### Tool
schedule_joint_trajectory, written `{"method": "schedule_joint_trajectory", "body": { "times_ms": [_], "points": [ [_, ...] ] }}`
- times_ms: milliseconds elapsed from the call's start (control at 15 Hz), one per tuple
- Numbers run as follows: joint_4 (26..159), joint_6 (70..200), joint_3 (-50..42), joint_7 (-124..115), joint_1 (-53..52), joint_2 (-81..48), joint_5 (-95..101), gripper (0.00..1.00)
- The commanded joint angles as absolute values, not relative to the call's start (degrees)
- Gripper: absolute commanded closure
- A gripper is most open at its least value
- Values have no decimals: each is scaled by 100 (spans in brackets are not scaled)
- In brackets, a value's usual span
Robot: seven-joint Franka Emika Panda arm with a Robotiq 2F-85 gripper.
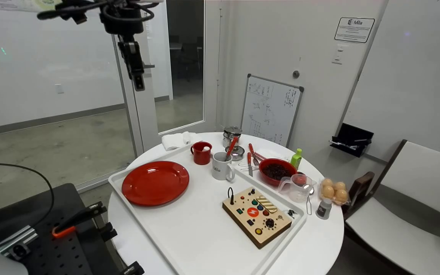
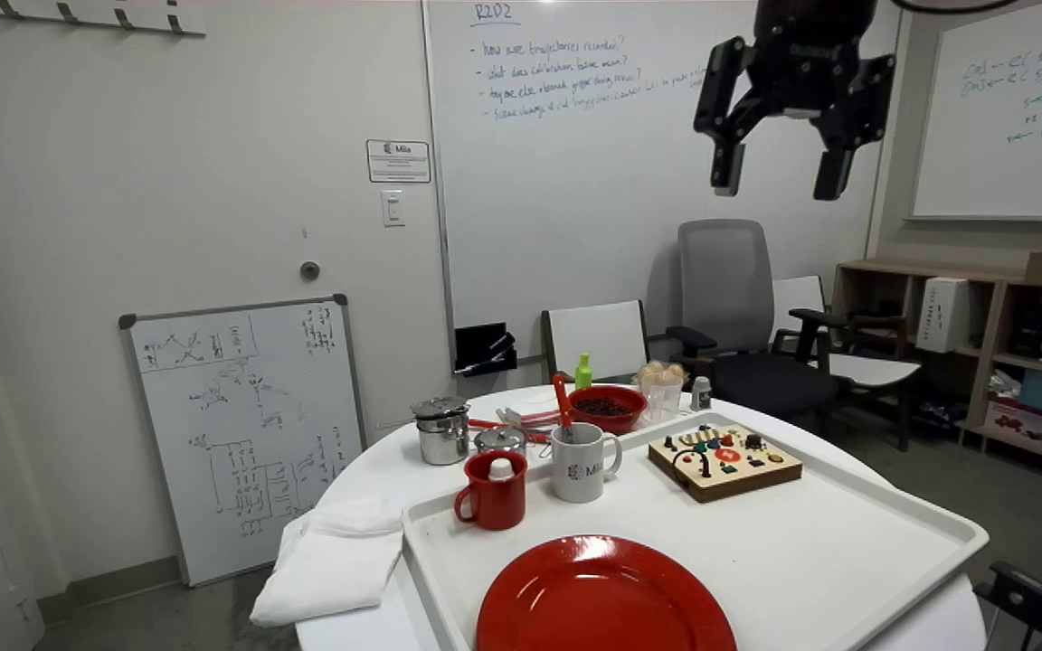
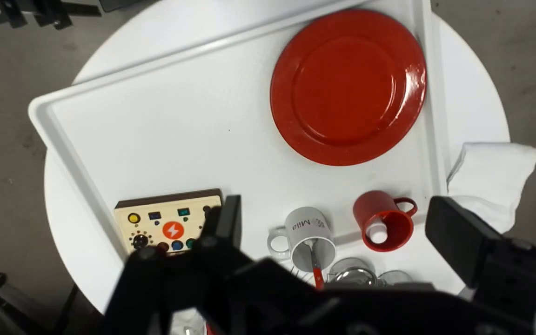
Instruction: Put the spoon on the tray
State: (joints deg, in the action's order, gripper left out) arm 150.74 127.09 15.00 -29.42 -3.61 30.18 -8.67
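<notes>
The spoon [image 1: 232, 147] has a red handle and a metal lower part. It stands tilted in the white mug [image 1: 220, 167], its handle above the rim; it also shows in an exterior view [image 2: 563, 402] and in the wrist view [image 3: 317, 275]. Its lower end is inside the mug, partly hidden. The mug stands on the large white tray [image 1: 189, 229], near the tray's edge; the tray also shows in the wrist view [image 3: 175, 135]. My gripper [image 2: 779, 185] is open with nothing between its fingers, high above the table; it also shows in the wrist view [image 3: 335, 211].
The tray also holds a red plate [image 1: 156, 183], a red cup [image 1: 201, 154] with a white object inside, and a wooden board with knobs [image 1: 257, 217]. Beyond its rim are metal pots [image 2: 442, 434], red-handled utensils [image 1: 249, 162], a red bowl [image 1: 277, 172] and eggs [image 1: 334, 190].
</notes>
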Motion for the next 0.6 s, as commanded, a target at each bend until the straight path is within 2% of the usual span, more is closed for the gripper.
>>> {"method": "schedule_joint_trajectory", "body": {
  "times_ms": [0,200,267,533],
  "points": [
    [14682,13667,1909,-4101,-52,1990,-663,0],
    [14418,13891,2010,-4856,-1,1433,-294,0],
    [14757,13793,1769,-4463,-238,1890,-454,0],
    [14705,13805,1698,-4515,-293,1751,-427,0]
  ]
}}
